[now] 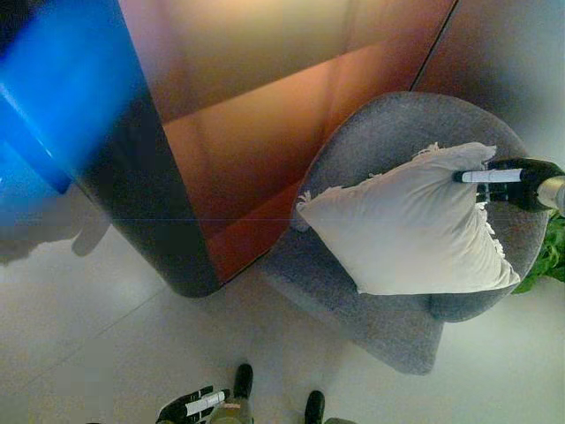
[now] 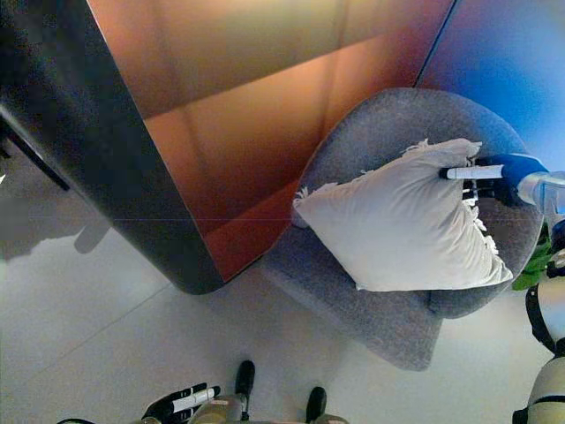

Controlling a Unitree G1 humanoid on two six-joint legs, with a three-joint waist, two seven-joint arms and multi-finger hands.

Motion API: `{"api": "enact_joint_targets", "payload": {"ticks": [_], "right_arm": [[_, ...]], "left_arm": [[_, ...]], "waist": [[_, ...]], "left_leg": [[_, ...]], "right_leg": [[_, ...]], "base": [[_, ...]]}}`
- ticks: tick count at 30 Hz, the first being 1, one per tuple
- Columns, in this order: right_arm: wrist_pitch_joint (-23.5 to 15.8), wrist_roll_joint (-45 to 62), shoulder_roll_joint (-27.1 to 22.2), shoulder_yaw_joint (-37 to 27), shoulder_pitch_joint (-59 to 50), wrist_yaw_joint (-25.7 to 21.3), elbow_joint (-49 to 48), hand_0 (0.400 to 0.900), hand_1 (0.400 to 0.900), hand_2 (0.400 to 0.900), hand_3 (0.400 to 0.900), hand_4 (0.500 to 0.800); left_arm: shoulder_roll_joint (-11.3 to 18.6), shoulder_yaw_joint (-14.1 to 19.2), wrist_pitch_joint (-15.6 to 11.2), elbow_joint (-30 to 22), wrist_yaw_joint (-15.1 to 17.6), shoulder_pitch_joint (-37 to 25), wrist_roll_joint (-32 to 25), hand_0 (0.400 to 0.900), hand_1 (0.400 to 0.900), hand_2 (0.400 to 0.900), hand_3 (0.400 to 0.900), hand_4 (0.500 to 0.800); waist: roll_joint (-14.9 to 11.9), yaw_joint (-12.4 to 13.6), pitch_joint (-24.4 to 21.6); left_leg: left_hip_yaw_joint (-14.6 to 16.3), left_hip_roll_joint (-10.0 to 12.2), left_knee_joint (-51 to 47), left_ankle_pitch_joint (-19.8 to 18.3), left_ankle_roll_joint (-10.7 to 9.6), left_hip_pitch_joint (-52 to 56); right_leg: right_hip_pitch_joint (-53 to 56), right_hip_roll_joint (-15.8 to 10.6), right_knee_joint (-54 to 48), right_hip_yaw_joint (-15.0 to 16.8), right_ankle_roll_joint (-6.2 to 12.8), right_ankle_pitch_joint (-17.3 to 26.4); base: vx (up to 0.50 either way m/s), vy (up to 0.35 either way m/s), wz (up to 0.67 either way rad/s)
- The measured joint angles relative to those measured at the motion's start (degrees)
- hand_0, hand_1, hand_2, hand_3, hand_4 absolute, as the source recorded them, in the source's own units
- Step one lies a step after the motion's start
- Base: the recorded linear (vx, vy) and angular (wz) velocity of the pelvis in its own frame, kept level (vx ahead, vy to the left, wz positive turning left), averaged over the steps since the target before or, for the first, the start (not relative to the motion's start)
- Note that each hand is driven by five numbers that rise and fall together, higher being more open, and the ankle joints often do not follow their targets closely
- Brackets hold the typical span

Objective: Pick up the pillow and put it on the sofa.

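Observation:
A white square pillow [image 1: 413,225] with fringed edges lies on the seat of a round grey sofa chair [image 1: 353,300]. My right hand [image 1: 503,179] reaches in from the right and touches the pillow's upper right corner, its fingers closed on the fabric; it also shows in the right eye view [image 2: 484,177]. My left hand [image 1: 192,405] hangs low at the bottom edge with its fingers relaxed, far from the pillow.
A large orange-brown panel with a dark rounded edge [image 1: 168,230] stands left of the chair. A green plant [image 1: 549,256] is at the right edge. White tiled floor [image 1: 97,344] spreads in front.

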Motion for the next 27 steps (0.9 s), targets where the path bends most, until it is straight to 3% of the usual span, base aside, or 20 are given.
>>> {"api": "enact_joint_targets", "payload": {"ticks": [22, 27], "right_arm": [[0.84, -0.18, -0.25, -0.27, -2.70, 1.16, 2.73, 0.900, 0.900, 0.900, 0.900, 0.800], [-1.85, 0.27, -0.29, -8.21, 4.98, 2.80, 1.69, 0.900, 0.900, 0.900, 0.900, 0.800]], "left_arm": [[-0.02, -0.02, 0.24, 0.34, -0.18, 0.12, 0.02, 0.900, 0.900, 0.900, 0.900, 0.800], [-0.14, -0.02, -0.08, 0.30, 1.14, 0.05, 1.19, 0.900, 0.900, 0.900, 0.900, 0.800]], "waist": [[1.86, -0.62, -1.04], [2.00, -0.48, -1.11]], "left_leg": [[0.49, 0.05, -0.01, -0.07, -0.10, -0.48], [0.63, 0.02, -0.01, -0.08, -0.10, -0.22]], "right_leg": [[-0.78, -0.03, -0.01, 0.30, -0.02, -0.01], [-0.52, -0.12, -0.01, 0.45, -0.05, -0.04]], "base": [[-0.02, 0.004, -0.02], [0.00, 0.040, -0.04]]}}
